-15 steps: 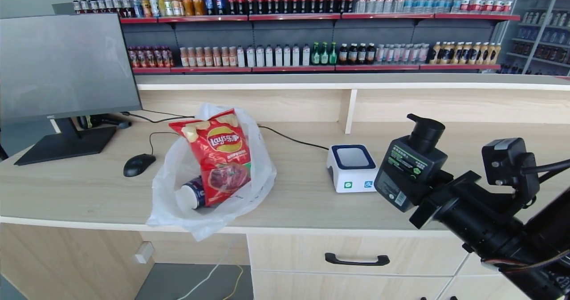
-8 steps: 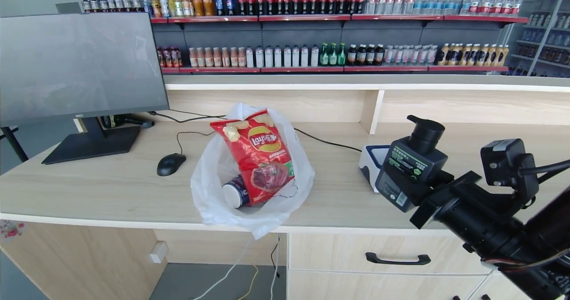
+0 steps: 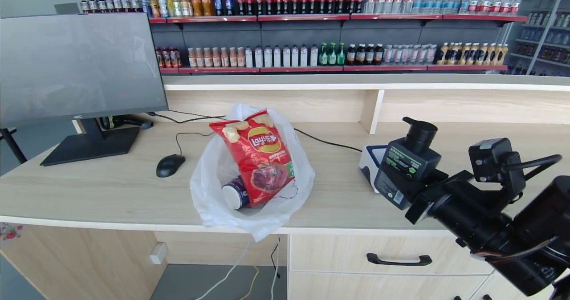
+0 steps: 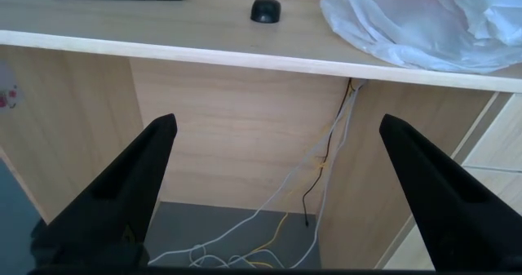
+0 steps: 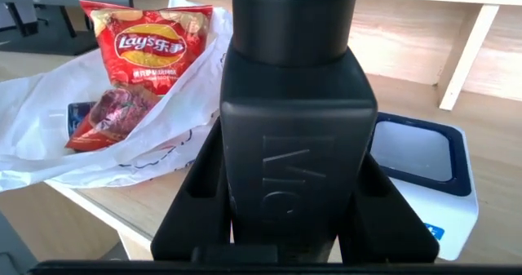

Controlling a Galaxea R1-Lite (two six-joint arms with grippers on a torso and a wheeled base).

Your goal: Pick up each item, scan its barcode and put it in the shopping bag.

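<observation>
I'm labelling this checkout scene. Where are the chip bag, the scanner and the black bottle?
chip bag [image 3: 260, 157], head view, middle of its red front.
scanner [image 5: 420, 165], right wrist view, its top face.
black bottle [image 3: 403, 168], head view, labelled side of its body.

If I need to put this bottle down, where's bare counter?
Widest bare counter lies along the front edge, between the monitor stand, mouse and bag. A narrower strip runs between the bag and scanner, crossed at the back by a cable. It is crowded close by the scanner, where the bottle is held.
</observation>
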